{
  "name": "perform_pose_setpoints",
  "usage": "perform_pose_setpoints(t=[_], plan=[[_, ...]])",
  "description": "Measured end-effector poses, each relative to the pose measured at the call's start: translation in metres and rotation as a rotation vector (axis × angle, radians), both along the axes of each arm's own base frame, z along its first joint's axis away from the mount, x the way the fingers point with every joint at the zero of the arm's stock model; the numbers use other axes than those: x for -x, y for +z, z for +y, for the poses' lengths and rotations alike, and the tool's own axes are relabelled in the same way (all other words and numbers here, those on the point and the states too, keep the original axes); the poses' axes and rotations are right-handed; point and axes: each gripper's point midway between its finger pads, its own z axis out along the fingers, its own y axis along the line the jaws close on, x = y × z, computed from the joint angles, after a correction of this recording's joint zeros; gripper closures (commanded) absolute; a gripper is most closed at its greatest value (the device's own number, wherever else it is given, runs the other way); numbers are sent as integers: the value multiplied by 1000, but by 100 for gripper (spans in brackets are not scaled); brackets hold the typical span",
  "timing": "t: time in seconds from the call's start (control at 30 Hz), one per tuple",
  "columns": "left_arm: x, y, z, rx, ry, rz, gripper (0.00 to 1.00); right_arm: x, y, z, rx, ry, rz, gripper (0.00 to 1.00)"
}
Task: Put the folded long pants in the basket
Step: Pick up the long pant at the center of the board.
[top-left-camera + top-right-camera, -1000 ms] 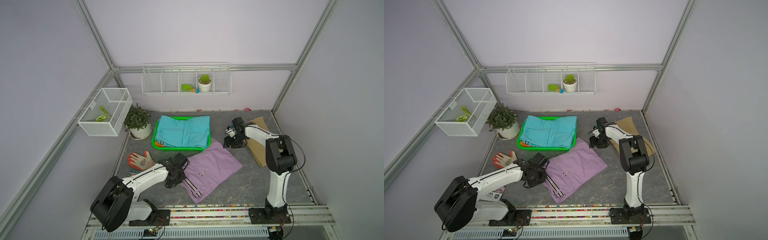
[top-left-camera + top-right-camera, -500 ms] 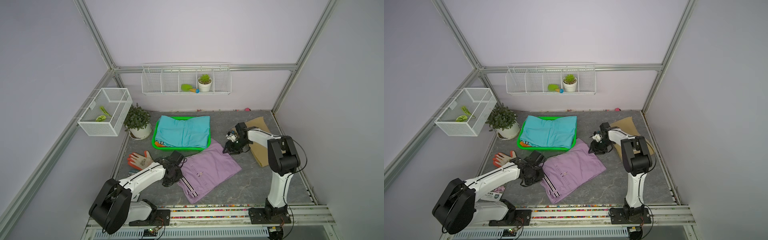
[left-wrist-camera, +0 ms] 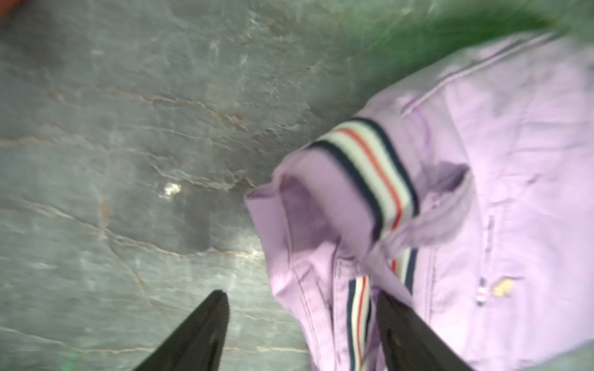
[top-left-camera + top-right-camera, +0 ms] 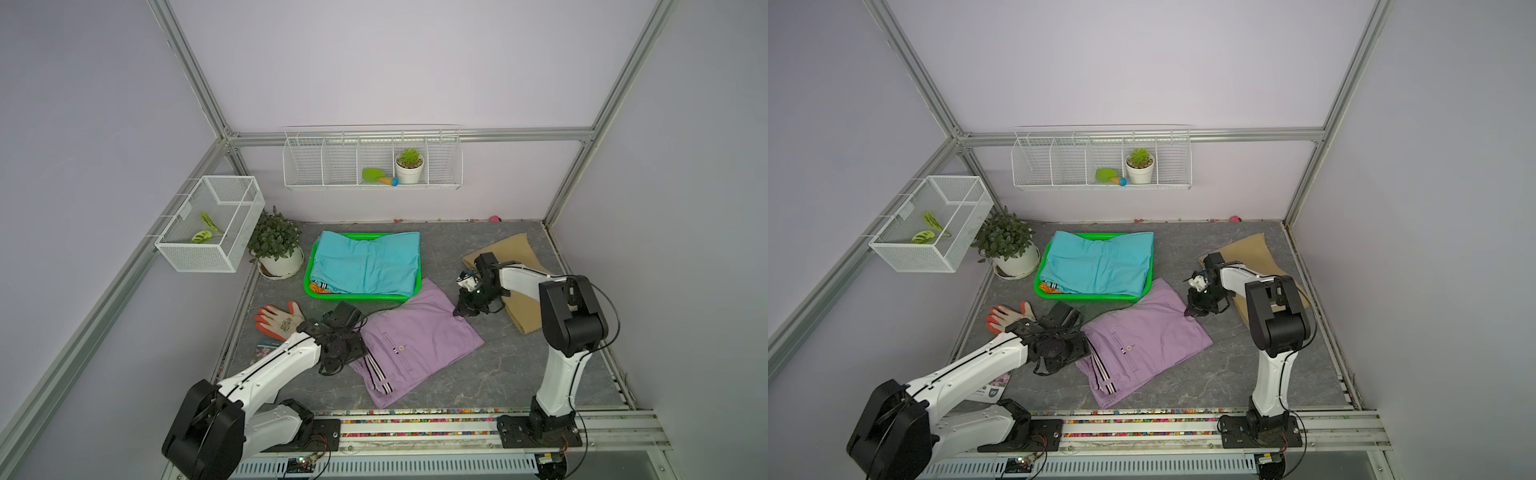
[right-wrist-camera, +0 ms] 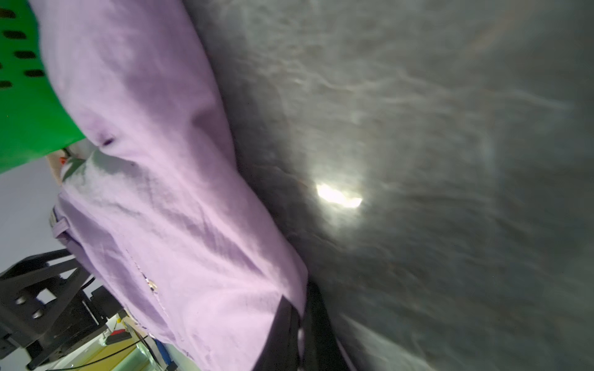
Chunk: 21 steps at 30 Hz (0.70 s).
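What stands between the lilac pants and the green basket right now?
Nothing visible: the lilac pants lie right beside the basket, at its near wall. Inside, teal pants over orange pants already fill the basket, so these would land on top.

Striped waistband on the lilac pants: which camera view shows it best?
Left wrist view: the striped waistband is close, its navy, white and red stripes distinct. Both top views show it small. The right wrist view shows the lilac pants without it.

Grey table (image 4: 478, 374) bears basket (image 4: 357, 296); lilac pants (image 4: 415, 336); tan pants (image 4: 517, 249); glove (image 4: 278, 320); potted plant (image 4: 276, 245).
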Motion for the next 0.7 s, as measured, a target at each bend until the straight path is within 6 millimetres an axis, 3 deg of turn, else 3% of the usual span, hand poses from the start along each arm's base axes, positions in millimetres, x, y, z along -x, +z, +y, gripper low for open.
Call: perform_pose_setpoints(t=[0.23, 0.3, 0.47, 0.7], plan=[[21, -12, -31, 255, -18, 36, 22, 13, -1, -45, 110, -104, 1, 97], [25, -10, -36, 311, -20, 28, 22, 14, -1, -47, 121, -106, -3, 97], [18, 17, -51, 483, -24, -100, 18, 14, -1, -47, 125, -109, -3, 97], [17, -2, -57, 507, 0, -61, 25, 14, -1, -46, 125, -106, -4, 98]])
